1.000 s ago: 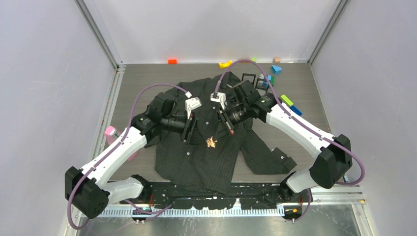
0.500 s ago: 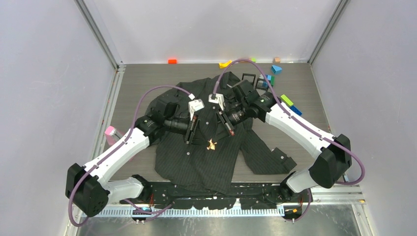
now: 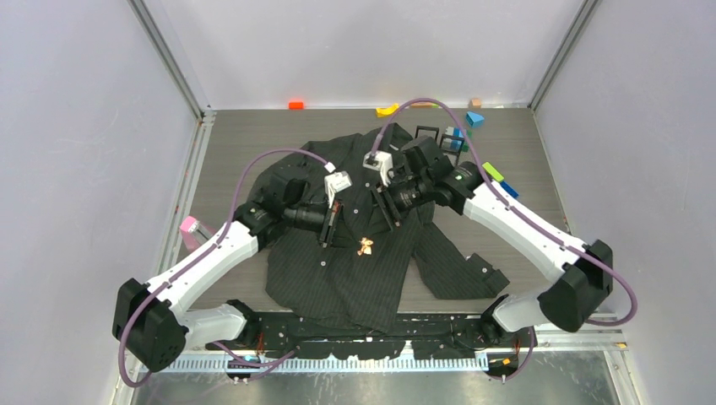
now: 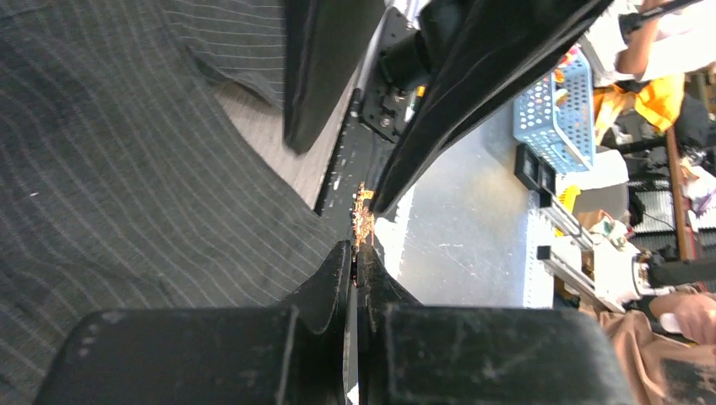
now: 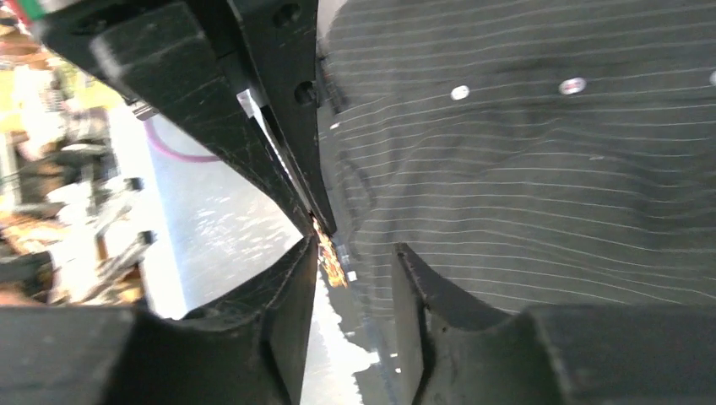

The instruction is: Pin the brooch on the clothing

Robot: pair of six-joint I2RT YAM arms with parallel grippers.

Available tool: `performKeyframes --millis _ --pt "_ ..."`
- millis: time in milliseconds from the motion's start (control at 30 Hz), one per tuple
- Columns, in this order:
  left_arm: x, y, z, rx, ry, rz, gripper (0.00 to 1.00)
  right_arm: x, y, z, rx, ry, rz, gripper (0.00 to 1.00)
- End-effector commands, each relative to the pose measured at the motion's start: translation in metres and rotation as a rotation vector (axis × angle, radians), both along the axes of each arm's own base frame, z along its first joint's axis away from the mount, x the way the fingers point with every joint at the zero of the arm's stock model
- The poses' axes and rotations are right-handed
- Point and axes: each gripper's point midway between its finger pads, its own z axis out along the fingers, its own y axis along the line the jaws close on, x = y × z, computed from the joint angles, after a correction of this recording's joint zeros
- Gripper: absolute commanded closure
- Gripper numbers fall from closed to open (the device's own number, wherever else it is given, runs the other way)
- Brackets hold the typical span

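The dark pinstriped shirt (image 3: 338, 287) lies spread on the table and fills about half of the left wrist view (image 4: 127, 169) and of the right wrist view (image 5: 549, 186). The small gold-orange brooch (image 3: 365, 246) sits over the shirt's front. My left gripper (image 3: 358, 243) comes in from the left, and its jaws (image 4: 355, 253) are shut with the brooch (image 4: 364, 221) sticking out at their tips. My right gripper (image 3: 373, 234) comes in from the right and is open (image 5: 356, 247). The brooch (image 5: 331, 260) lies by its left finger, where the left gripper's tips meet it.
Coloured blocks lie along the back and right: orange (image 3: 295, 105), yellow (image 3: 387, 110), blue (image 3: 474, 118), green (image 3: 492, 172). Small black frames (image 3: 426, 133) stand by the shirt collar. A pink object (image 3: 192, 226) sits at the left. Walls enclose the table.
My right arm has drawn back a little up and to the right. My left gripper has edged to the right. The brooch has barely shifted.
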Motion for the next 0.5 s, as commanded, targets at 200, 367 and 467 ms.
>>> performKeyframes --millis 200,367,467 --pt "0.088 0.016 0.028 -0.028 -0.089 0.347 1.00 0.075 -0.043 0.072 0.134 -0.380 -0.470 0.36" --pt "0.142 0.037 0.085 -0.213 -0.126 0.564 1.00 0.090 -0.054 0.085 0.185 -0.400 -0.621 0.32" --pt "0.159 0.048 0.106 -0.284 -0.134 0.622 1.00 0.091 -0.049 0.103 0.288 -0.389 -0.654 0.30"
